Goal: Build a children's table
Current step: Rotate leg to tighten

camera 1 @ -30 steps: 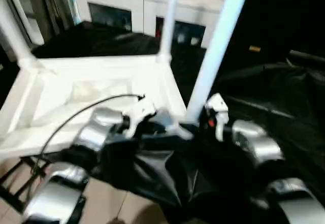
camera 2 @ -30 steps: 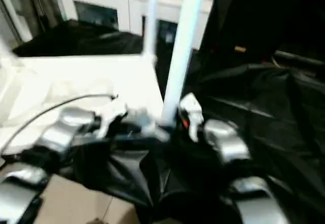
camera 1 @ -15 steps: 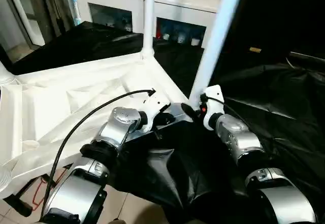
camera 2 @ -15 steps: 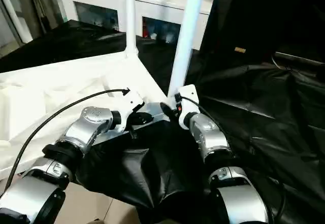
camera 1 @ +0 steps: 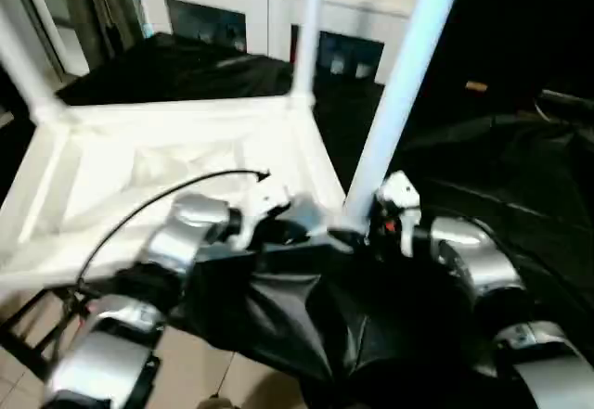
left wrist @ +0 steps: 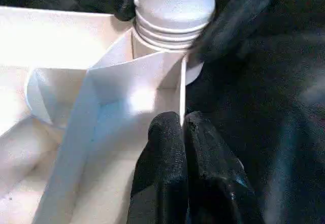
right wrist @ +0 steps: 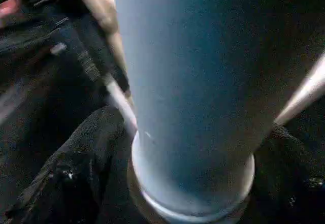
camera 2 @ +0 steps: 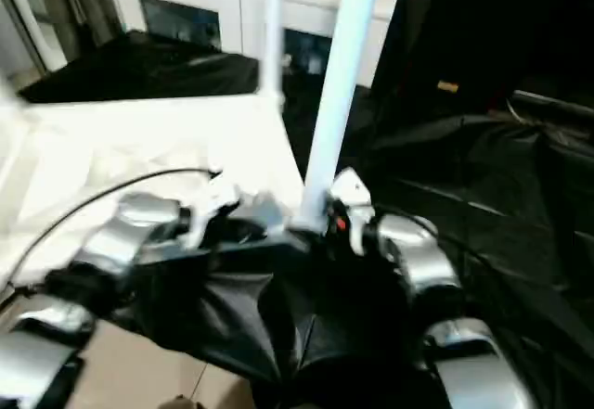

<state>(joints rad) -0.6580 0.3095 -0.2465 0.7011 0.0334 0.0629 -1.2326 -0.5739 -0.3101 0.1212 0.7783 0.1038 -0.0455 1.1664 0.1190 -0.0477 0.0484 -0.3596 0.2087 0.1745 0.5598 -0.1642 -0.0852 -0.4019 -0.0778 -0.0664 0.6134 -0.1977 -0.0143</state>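
The white tabletop (camera 1: 167, 163) lies underside up, ribs showing, on a black-draped surface. Three white legs stand in its corner sockets: a near one (camera 1: 394, 103), a far one (camera 1: 308, 29) and one at the left (camera 1: 23, 66). My left gripper (left wrist: 182, 127) is shut on the thin rim of the tabletop next to the near corner socket (left wrist: 172, 5). My right gripper (right wrist: 188, 183) is shut around the base of the near leg (right wrist: 193, 82), one black finger (right wrist: 76, 173) on each side.
A white glass-door cabinet (camera 1: 241, 19) stands behind the tabletop. Black cloth (camera 1: 501, 177) covers the surface to the right and hangs down in front (camera 1: 297, 316). A black metal frame (camera 1: 28, 325) and tiled floor (camera 1: 204, 381) show at lower left.
The head camera has barely moved. Both grippers keep their hold at the near corner, left on the rim, right on the leg's base.
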